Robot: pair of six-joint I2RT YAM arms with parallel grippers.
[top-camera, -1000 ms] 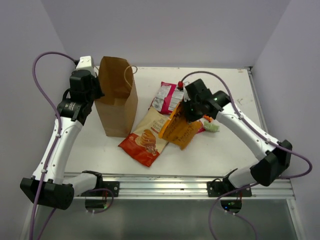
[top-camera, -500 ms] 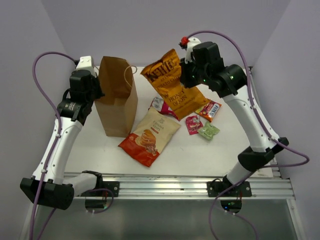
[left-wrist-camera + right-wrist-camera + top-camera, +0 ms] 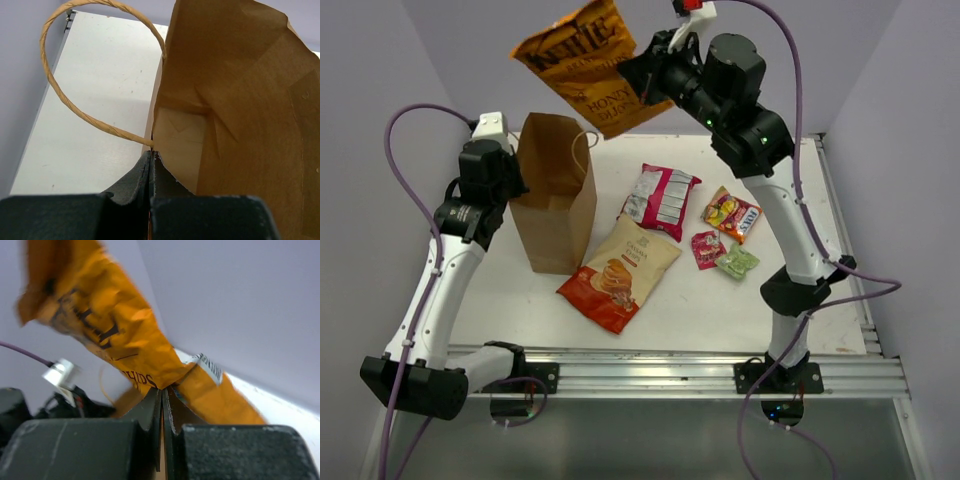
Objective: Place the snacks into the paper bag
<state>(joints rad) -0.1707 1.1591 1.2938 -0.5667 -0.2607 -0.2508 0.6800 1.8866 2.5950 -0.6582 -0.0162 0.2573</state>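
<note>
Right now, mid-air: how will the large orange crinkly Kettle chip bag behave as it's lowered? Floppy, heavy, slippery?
Likely floppy: the large orange chip bag hangs slanted from the right gripper, pinched at one edge, so it may swing. Probably light for its size: that one pinch carries it. The creased film looks slick; it could slip.

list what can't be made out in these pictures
Inside of the paper bag: the left wrist view shows one bare corner; the bag's own folded wall hides the rest.
The orange chip bag: blurred in the right wrist view, so most of its print is unreadable there.
The small candy packets: too small in the top view to read their print.
</note>
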